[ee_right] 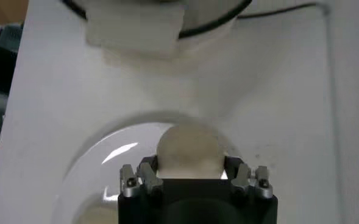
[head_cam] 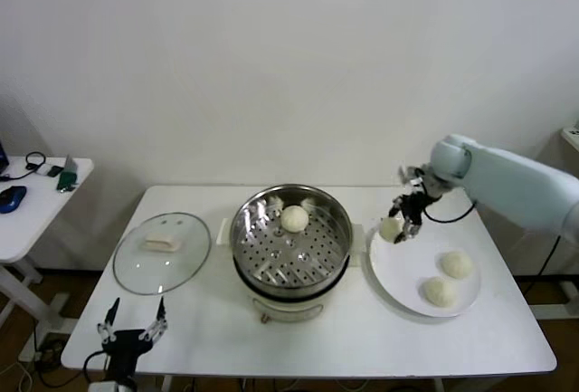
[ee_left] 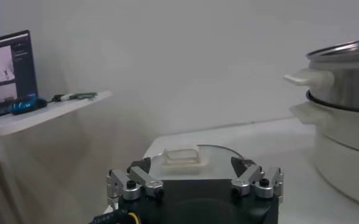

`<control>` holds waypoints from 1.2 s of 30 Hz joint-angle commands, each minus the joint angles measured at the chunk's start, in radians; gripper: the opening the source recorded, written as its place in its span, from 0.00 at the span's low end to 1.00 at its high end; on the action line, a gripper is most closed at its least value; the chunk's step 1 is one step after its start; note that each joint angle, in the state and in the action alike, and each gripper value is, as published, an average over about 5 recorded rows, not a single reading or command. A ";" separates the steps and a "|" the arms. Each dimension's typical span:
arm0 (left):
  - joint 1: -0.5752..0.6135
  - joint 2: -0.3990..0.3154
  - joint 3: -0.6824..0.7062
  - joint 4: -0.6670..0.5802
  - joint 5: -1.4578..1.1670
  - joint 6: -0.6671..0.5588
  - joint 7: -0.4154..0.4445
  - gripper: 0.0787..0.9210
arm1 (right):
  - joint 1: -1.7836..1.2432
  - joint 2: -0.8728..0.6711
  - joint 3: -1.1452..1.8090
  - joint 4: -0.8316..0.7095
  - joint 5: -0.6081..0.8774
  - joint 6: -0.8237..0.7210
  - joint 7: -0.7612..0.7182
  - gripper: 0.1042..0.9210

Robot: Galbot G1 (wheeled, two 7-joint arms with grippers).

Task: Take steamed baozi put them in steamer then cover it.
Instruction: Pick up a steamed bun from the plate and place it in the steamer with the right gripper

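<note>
Right gripper (head_cam: 403,226): clamped on a bun (head_cam: 390,228) over the plate (head_cam: 398,274) edge.
Left gripper (head_cam: 133,321): fingers apart (parked low, table's near corner).
Steamer (head_cam: 336,245): held one bun.

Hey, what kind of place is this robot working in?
Probably a lab or test room staged as a kitchen: a plain white table against a bare wall, a steamer and plate of buns, and a side desk with a laptop.
</note>
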 commanded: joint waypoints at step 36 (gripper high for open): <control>-0.022 0.023 0.034 -0.021 0.023 0.003 0.001 0.88 | 0.154 0.642 -0.328 0.114 0.436 -0.183 0.239 0.72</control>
